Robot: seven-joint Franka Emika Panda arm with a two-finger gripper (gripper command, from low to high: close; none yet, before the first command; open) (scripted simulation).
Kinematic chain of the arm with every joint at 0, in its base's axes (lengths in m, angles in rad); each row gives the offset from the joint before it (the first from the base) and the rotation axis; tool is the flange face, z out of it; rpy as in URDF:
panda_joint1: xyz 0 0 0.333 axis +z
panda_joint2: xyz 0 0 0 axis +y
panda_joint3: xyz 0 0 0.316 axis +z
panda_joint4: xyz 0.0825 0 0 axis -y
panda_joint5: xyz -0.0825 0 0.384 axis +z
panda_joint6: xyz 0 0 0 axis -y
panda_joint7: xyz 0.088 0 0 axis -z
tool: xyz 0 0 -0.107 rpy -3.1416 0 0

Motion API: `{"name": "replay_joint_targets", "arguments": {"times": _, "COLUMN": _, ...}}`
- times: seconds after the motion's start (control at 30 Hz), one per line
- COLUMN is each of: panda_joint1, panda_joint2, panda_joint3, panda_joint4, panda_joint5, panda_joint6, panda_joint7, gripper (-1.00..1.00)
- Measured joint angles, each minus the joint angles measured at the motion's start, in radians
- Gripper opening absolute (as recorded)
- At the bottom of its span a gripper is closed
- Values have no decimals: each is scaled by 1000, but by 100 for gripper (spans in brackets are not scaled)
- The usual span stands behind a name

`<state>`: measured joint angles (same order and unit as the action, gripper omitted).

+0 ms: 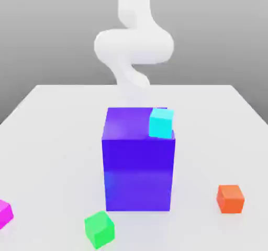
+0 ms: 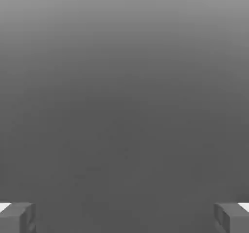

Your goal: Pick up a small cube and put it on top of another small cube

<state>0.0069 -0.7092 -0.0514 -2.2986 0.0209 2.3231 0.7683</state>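
I see the big block [image 1: 138,161] mid-counter [image 1: 52,119], a cube [image 1: 161,123] on its top at the exterior view's right. Three cubes lie nearer: one [image 1: 4,212] far left, one [image 1: 99,228] front-left, one [image 1: 231,198] right.

The arm [image 1: 133,43] is smooth, rounded white — its fingertips [image 2: 17,217] blocky grey.

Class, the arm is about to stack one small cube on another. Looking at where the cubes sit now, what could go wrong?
1. The pink cube lies at the exterior view's left edge, far from the arm; reaching it may be hard.
2. The cyan cube sits at a top corner of the big block; a nudge might knock it off.
3. The tall block stands between the arm and the green cube, so a low sweep might hit it.
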Motion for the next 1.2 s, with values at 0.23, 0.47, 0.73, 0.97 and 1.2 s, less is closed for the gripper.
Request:
{"name": "replay_joint_targets", "arguments": {"times": 0.23, "panda_joint1": 10, "panda_joint2": 257, "panda_joint3": -146, "panda_joint4": 4, "panda_joint5": 78, "panda_joint6": 67, "panda_joint7": -104, "gripper": 0}}
{"name": "replay_joint_targets", "arguments": {"times": 0.47, "panda_joint1": -9, "panda_joint2": 512, "panda_joint3": -265, "panda_joint4": 8, "panda_joint5": 183, "panda_joint6": 129, "panda_joint7": -226, "gripper": 0}}
{"name": "replay_joint_targets", "arguments": {"times": 0.73, "panda_joint1": -108, "panda_joint2": 803, "panda_joint3": -330, "panda_joint4": 13, "panda_joint5": 296, "panda_joint6": 201, "panda_joint7": -360, "gripper": 0}}
{"name": "replay_joint_targets", "arguments": {"times": 0.97, "panda_joint1": -198, "panda_joint2": 1039, "panda_joint3": -368, "panda_joint4": 13, "panda_joint5": 323, "panda_joint6": 277, "panda_joint7": -428, "gripper": 0}}
{"name": "replay_joint_targets", "arguments": {"times": 1.2, "panda_joint1": -302, "panda_joint2": 1247, "panda_joint3": -287, "panda_joint4": 50, "panda_joint5": 414, "panda_joint6": 405, "panda_joint7": -510, "gripper": -100}}
